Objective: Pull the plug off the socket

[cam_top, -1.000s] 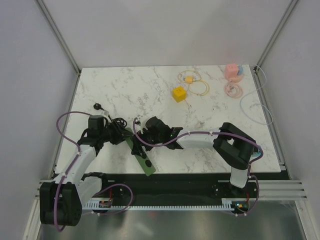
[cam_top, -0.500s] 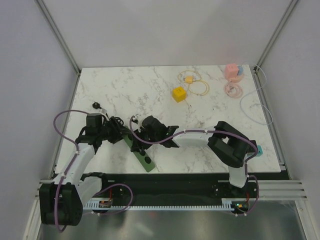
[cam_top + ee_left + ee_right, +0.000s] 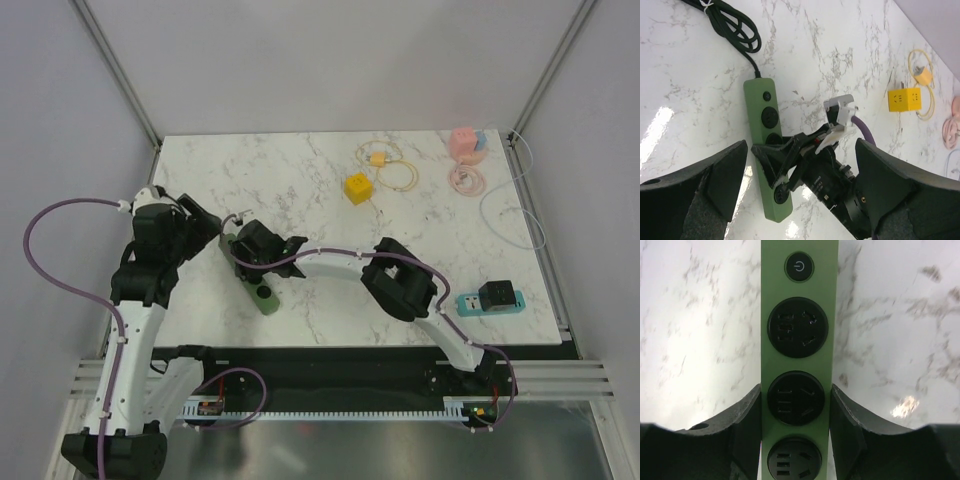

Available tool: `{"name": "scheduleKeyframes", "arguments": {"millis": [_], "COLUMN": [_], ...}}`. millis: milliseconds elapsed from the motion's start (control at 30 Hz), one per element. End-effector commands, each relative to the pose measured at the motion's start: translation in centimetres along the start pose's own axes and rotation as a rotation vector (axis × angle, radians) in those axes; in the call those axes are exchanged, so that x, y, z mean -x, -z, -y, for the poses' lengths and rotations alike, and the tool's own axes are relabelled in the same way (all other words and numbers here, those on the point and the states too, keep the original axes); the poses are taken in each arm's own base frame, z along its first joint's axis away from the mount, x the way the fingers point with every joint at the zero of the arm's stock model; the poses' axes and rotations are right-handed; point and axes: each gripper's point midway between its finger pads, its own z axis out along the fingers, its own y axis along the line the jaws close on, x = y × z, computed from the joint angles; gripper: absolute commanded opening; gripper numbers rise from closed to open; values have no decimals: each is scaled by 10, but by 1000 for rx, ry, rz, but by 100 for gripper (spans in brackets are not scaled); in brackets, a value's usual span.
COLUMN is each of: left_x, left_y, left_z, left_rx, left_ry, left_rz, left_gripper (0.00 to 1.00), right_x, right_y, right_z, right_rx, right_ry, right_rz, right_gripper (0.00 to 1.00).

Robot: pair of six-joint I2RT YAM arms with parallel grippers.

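A green power strip (image 3: 266, 298) lies on the marble near the left front, and the round sockets on it that show are empty (image 3: 798, 290). My right gripper (image 3: 796, 390) is shut on the strip, one finger pressed to each long side around its middle (image 3: 250, 252). Its black cable (image 3: 735, 30) coils off the far end. I cannot make out the plug. My left gripper (image 3: 801, 150) hangs open above the strip and the right wrist, holding nothing (image 3: 205, 228).
A blue socket block with a black adapter (image 3: 490, 298) sits at the right front. A yellow cube (image 3: 358, 187), a yellow cable (image 3: 385, 165) and a pink charger with cord (image 3: 465, 150) lie at the back right. The right arm spans the table's front.
My left gripper opened and rose up and back to the left, off the black cable. My right gripper closed on the green strip and swung left with it, uncovering the blue block.
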Motion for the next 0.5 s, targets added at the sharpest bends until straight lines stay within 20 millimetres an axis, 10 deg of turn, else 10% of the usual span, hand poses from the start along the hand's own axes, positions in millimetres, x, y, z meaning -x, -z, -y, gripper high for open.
{"name": "scheduleKeyframes", "arguments": {"millis": [0,133,267,467], "left_x": [8,0,-2,-1], "left_y": [7,4,-4,2], "left_z": [-11,-10,-11,-7], "left_rx": [62,43,34,-6], "left_ry": [-7,-20,-83,-115], "left_rz": [30,8,-2,14], "left_gripper": [94,93,91,90], "right_x": [35,26,19,49], "right_y": [-9,-21,-22,23], "right_z": [4,0,-13,-15], "right_rx": [-127,-127,-44,5], "right_ry": [9,23,35,44], "right_rz": [96,55,9,21], "right_gripper": [0,10,56,98]}}
